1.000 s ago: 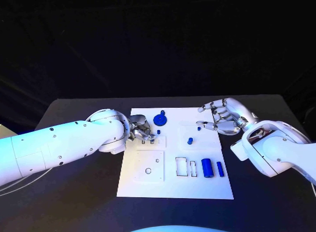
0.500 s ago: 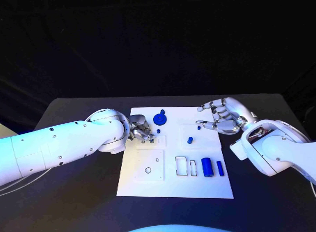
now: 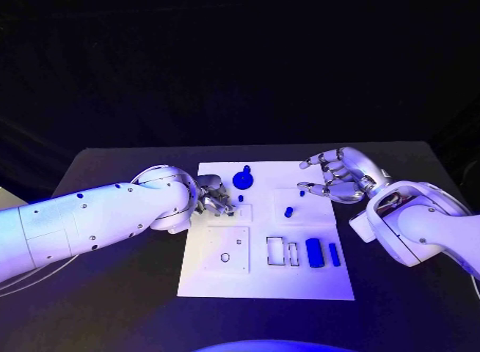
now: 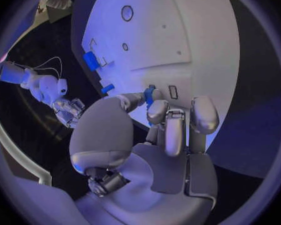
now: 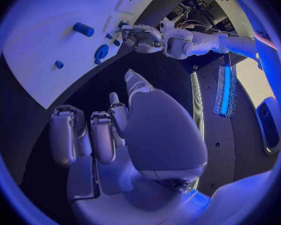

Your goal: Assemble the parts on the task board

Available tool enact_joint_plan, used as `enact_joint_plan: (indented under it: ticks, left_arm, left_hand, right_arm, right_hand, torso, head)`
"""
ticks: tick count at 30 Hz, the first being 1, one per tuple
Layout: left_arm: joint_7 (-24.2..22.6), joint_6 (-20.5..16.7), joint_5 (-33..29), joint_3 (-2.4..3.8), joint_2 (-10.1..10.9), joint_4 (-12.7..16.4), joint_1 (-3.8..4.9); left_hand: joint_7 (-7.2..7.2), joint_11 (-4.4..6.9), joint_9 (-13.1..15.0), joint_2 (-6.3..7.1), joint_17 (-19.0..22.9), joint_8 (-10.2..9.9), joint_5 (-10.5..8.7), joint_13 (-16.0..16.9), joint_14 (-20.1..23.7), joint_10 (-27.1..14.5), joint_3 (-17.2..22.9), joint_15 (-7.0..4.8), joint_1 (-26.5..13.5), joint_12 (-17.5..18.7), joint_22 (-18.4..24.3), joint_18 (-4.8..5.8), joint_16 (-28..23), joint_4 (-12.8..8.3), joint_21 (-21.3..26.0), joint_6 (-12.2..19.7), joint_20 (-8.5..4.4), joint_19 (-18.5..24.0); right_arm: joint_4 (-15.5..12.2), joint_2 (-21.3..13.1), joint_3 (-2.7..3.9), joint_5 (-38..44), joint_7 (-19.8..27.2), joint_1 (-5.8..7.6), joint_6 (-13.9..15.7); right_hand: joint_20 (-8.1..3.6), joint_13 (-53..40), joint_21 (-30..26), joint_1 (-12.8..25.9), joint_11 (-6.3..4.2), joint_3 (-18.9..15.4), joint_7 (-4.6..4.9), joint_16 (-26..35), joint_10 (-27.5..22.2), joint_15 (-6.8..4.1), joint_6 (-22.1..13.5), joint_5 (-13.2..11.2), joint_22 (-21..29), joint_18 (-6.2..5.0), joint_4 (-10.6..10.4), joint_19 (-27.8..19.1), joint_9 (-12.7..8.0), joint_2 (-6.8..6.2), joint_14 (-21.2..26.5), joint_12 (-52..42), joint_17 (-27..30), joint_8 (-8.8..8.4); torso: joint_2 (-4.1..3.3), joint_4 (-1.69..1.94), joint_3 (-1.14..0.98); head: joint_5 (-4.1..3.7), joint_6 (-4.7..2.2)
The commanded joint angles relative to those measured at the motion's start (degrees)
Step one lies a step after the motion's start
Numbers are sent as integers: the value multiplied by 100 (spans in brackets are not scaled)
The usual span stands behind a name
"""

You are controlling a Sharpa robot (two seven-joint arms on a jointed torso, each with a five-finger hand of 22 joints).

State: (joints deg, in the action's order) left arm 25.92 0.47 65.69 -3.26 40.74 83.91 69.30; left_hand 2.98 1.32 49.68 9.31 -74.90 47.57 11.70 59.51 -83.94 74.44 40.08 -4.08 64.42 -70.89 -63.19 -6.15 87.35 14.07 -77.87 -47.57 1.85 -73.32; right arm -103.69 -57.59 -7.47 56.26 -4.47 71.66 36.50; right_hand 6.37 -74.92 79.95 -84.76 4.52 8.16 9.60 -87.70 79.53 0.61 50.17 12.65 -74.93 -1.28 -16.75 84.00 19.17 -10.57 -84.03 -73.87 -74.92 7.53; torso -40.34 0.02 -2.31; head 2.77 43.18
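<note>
Black table (image 3: 124, 279), dark room, white task board (image 3: 266, 282), perhaps matte.

No text, label, brand name or number can be read anywhere. The flat white rectangular task board (image 3: 263, 279) carries only thin dark outlines of rectangles and small ovals (plain shapes, not letters), and the small blue plastic parts (image 3: 314, 253) bear no markings that can be made out.

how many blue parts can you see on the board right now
6: disc far side; small peg by left hand; pegs and centre-right; cylinder, bar near right. Others may be hidden.
</note>
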Motion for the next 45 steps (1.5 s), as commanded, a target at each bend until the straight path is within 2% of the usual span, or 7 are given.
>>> enact_joint_plan:
  ticks: [1, 14, 24, 31, 36, 45]
  left_arm:
    - [40, 85, -56, -9, -15, -15, -26]
    - [64, 276, -115, -13, -14, 0, -37]
    - [57, 256, -171, -10, -10, -2, -38]
    - [49, 216, -226, 12, -7, -16, -38]
    - [49, 227, -266, 25, -4, -20, -35]
    - [72, 452, -628, 63, -1, -23, -25]
  left_hand:
    - [-22, 7, 6, -73, -985, -23, 14, 5, -462, 49, 1272, -44, 6, -27, -8, 53, 35, -1226, -25, -6, 18, -39]
    - [-23, 8, 9, -71, -987, -27, 11, 0, -463, 51, 1291, -45, -9, -23, -14, 54, 36, -1234, -29, -13, 15, -44]
    - [-26, 11, 12, -58, -998, -31, 18, 26, -466, 68, 1313, -46, -17, -39, -26, 57, 41, -1256, -35, -23, 14, -52]
    - [-26, 12, 13, -55, -998, -32, 20, 19, -466, 66, 1320, -47, -19, -34, -29, 57, 41, -1262, -38, -26, 13, -54]
    - [-26, 12, 13, -55, -998, -32, 20, 19, -466, 66, 1320, -47, -19, -34, -29, 57, 41, -1262, -38, -26, 13, -54]
    - [-29, 15, 18, -41, -1015, -42, 24, 29, -471, 75, 1358, -51, -24, -38, -63, 64, 48, -1301, -55, -40, 10, -76]
  right_arm:
    - [-4, 5, 0, 15, 28, -5, -70]
    - [0, -1, 0, 15, 17, -7, -83]
    - [4, 3, 0, 15, 17, -14, -83]
    - [11, 13, 0, 15, 19, -23, -80]
    - [16, 18, 0, 15, 17, -27, -80]
    - [32, 31, 0, 15, 12, -34, -88]
  right_hand:
    - [-18, -332, -12, 25, 2, 31, -7, 17, -24, -37, 43, 35, -957, -105, 10, 138, -9, 47, -465, -3, -1015, 31]
    - [-20, -341, 6, 34, -1, 42, -10, 14, -10, -39, 53, 42, -967, -100, 10, 149, -9, 55, -467, -19, -1021, 40]
    - [-20, -341, 6, 34, -1, 42, -10, 14, -10, -39, 53, 42, -967, -100, 10, 149, -9, 55, -467, -19, -1021, 40]
    - [-20, -341, 6, 34, -1, 42, -10, 14, -10, -39, 53, 42, -967, -100, 10, 149, -9, 55, -467, -19, -1021, 40]
    - [-20, -341, 6, 34, -1, 42, -10, 14, -10, -39, 53, 42, -967, -100, 10, 149, -9, 55, -467, -19, -1021, 40]
    - [-24, -335, -10, 48, -5, 52, -13, 19, -9, -44, 57, 45, -958, -103, 13, 146, -12, 51, -466, -15, -1015, 50]
  torso:
    - [-3, -3, -1]
    - [0, 2, -2]
    - [1, 1, -2]
    - [1, -2, 1]
    - [-2, -7, -7]
    - [-2, 7, -8]
  head:
    - [-14, 3]
    - [-15, 27]
    - [-12, 21]
    - [-9, 15]
    - [-6, 17]
    - [-36, 34]
